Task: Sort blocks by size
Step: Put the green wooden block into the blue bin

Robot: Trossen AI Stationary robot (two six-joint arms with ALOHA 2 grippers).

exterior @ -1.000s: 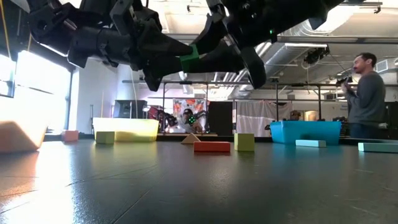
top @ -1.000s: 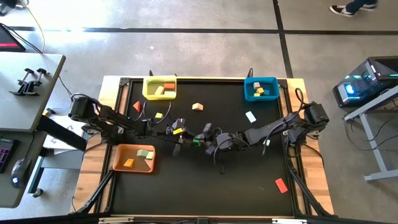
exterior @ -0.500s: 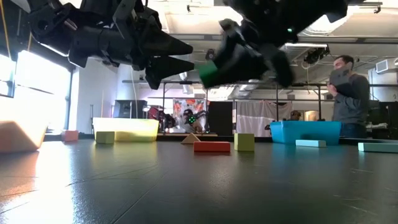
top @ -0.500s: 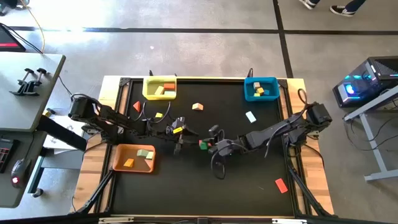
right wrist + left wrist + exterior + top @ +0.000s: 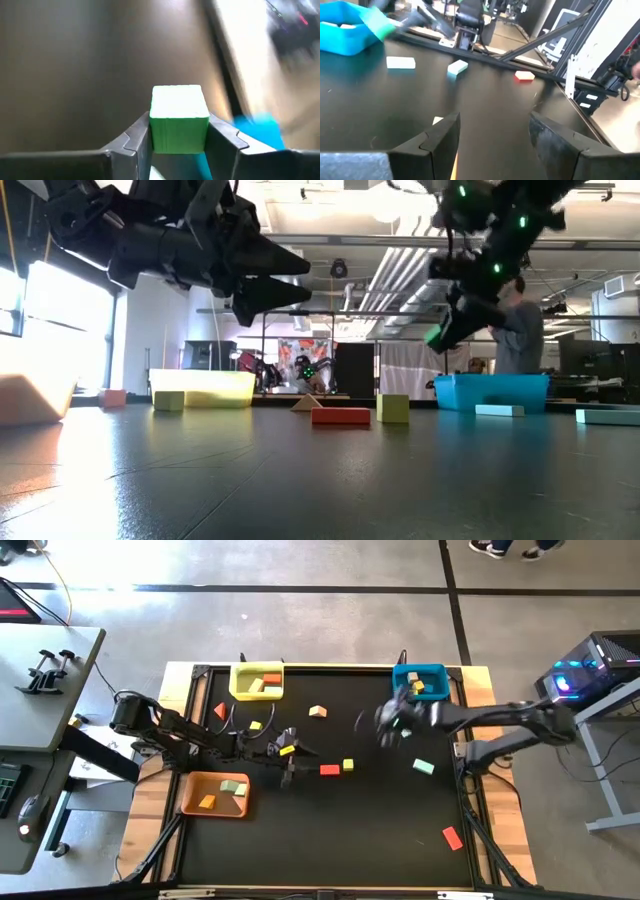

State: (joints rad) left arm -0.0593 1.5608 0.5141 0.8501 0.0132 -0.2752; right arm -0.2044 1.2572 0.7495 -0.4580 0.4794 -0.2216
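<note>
Right gripper [image 5: 179,131] hung above the black table [image 5: 330,830], just short of the blue bin [image 5: 419,681] at the far right corner, jaws pinched on a green cube [image 5: 179,118] held between the fingers. In the low view the same cube [image 5: 438,336] rode high, well off the tabletop. Left gripper [image 5: 494,134] hovered over the middle-left of the table, beside a small yellow block [image 5: 287,750], jaws spread wide with nothing between them. A red bar [image 5: 329,770] and a yellow cube [image 5: 348,765] lay near the centre, just beside each other. A mint block [image 5: 423,767] lay toward the right edge, a red block [image 5: 452,837] near the front right corner. Yellow bin [image 5: 257,681] sat at the far edge, orange bin [image 5: 214,794] at the left edge, each holding blocks. The front half of the table lay open between the orange bin and the red block.
</note>
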